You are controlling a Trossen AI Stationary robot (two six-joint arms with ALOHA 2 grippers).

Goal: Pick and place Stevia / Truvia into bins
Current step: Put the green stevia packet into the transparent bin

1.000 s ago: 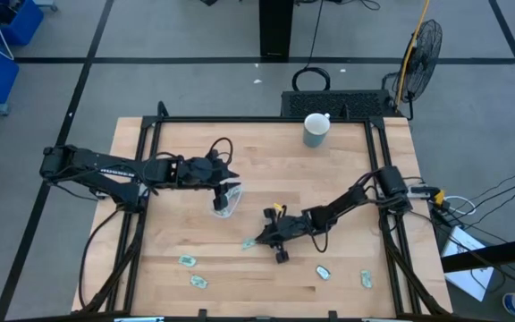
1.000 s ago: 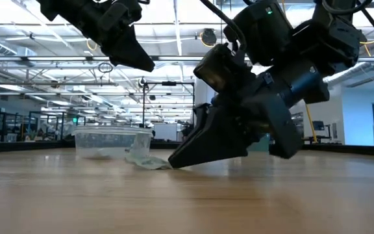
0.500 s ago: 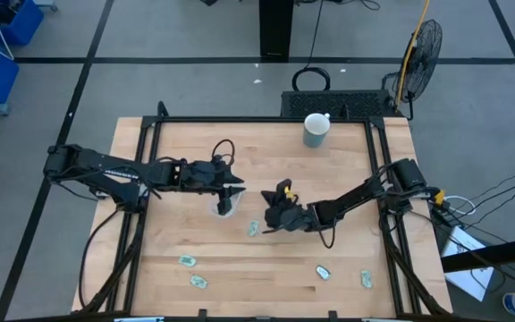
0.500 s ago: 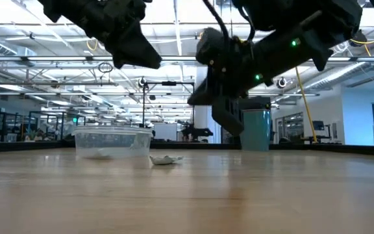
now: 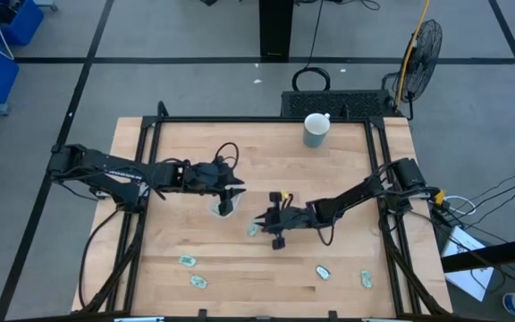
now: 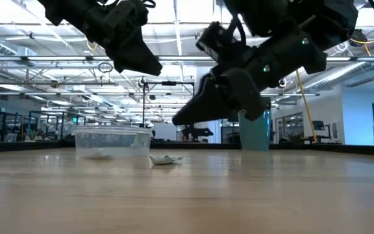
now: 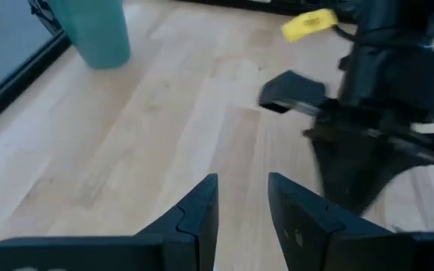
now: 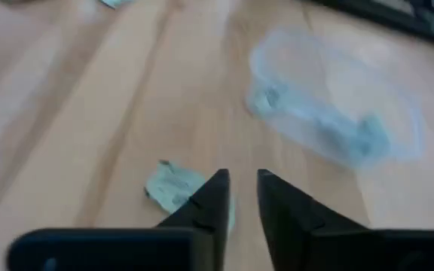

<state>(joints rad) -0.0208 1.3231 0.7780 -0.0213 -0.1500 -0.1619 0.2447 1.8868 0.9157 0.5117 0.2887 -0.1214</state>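
The clear bin (image 5: 223, 207) stands on the table left of centre and shows in the low view (image 6: 112, 142) and the right wrist view (image 8: 336, 113), with pale green packets inside. My left gripper (image 5: 237, 190) hangs open above its far right rim, fingers (image 7: 202, 207) a small gap apart. One crumpled Stevia packet (image 5: 252, 230) lies flat on the wood right of the bin (image 6: 165, 159). My right gripper (image 5: 265, 224) hovers just right of this packet (image 8: 173, 188), tilted down toward it, narrowly open, touching nothing. Several more packets (image 5: 187, 261) (image 5: 323, 272) lie near the near edge.
The grey-green mug (image 5: 316, 130) stands by the far edge and shows behind the right arm in the low view (image 6: 255, 130). The right arm (image 7: 383, 113) fills much of the left wrist view. Bare wood lies between the bin and the near packets.
My right gripper rose off the packet it had been touching on the table and swung toward the bin. It then tipped back down beside the packet. The packet now lies a little nearer the bin than a second ago. My left gripper drifted slightly right above the bin.
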